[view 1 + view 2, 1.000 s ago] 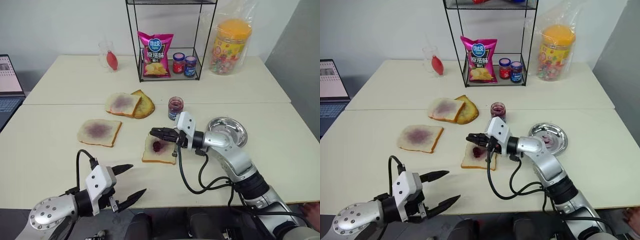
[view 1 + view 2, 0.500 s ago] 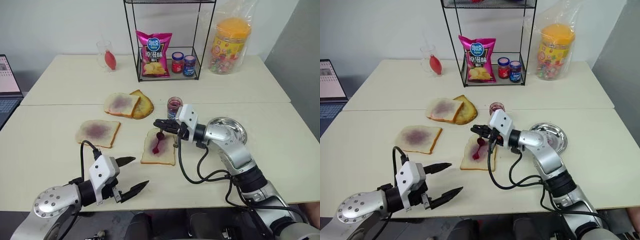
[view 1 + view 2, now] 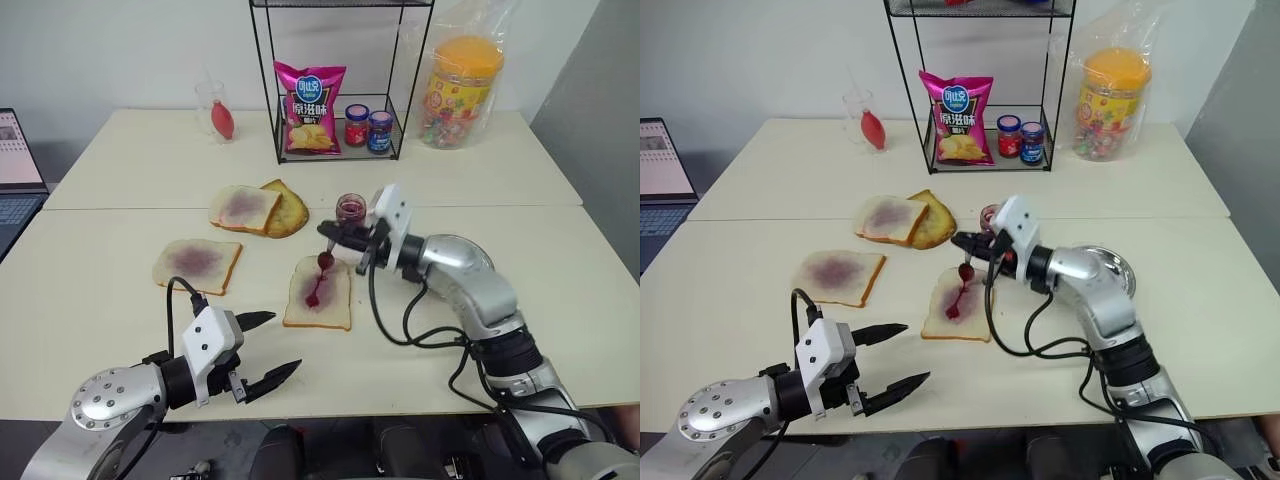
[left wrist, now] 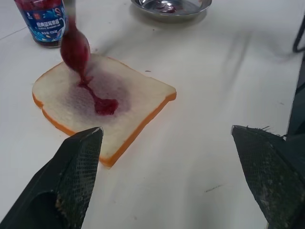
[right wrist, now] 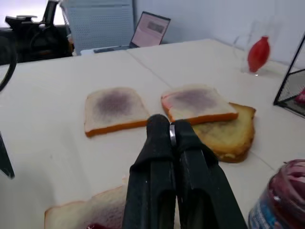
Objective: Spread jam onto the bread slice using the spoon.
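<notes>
Nearest, hovering over the front table edge with black fingers spread wide and nothing between them: the left gripper (image 3: 268,347). Just beyond, lying flat, the square white bread slice with tan crust (image 3: 318,295), soft, light, easily torn under a hard stroke, so best a gentle sweep. Above its far edge, clamped tight by the thin handle in the right gripper (image 3: 330,231), the small silver spoon (image 3: 326,259), stiff and probably slippery, trailing a sticky thread of dark red jam (image 4: 88,86) from bowl to crumb, the blue-labelled glass jar (image 3: 350,211) just behind
</notes>
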